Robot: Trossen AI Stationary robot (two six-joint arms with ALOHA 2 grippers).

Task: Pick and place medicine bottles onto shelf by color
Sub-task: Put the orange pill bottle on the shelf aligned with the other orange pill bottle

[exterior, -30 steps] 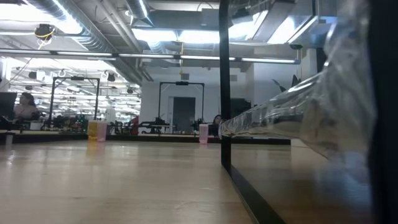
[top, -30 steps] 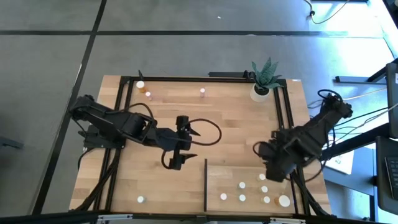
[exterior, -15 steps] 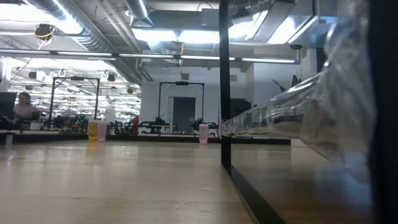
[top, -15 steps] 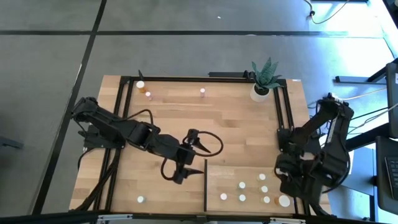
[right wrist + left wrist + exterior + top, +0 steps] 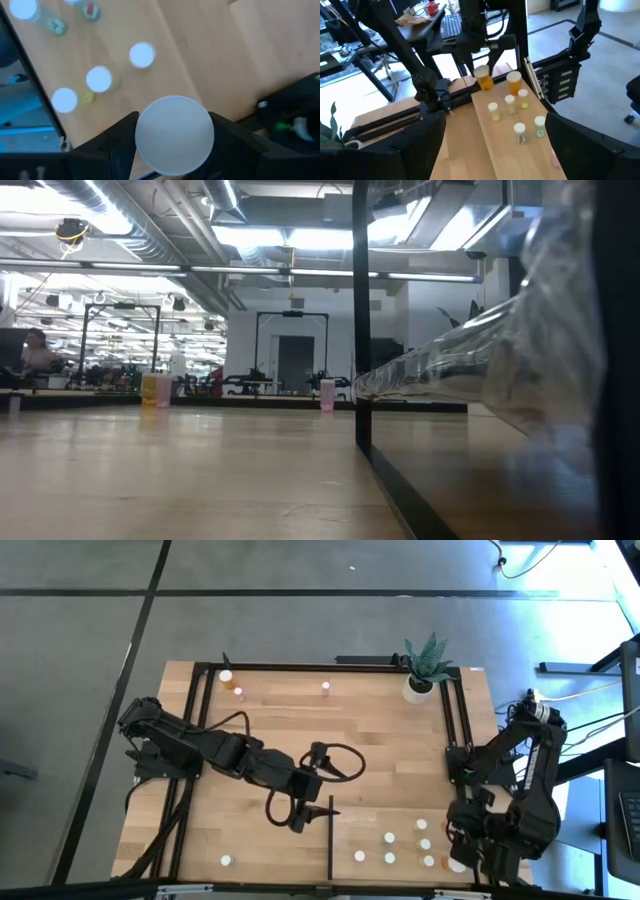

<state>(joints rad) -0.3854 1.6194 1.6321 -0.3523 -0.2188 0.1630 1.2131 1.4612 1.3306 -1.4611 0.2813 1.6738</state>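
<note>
Partly stocked: shelf at near right of table, six or so medicine bottles on it. Left out: three bottles far left, one near left. Right claw over the shelf's near right corner, clamped on large white-capped bottle. Left claw mid-table, spread wide, empty.

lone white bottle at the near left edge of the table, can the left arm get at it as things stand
Probably yes. The white bottle stands alone on bare wood, nothing around it. The left gripper is open and empty, beside the shelf edge, with clear tabletop between. The right gripper is busy over the shelf's near right corner.
</note>
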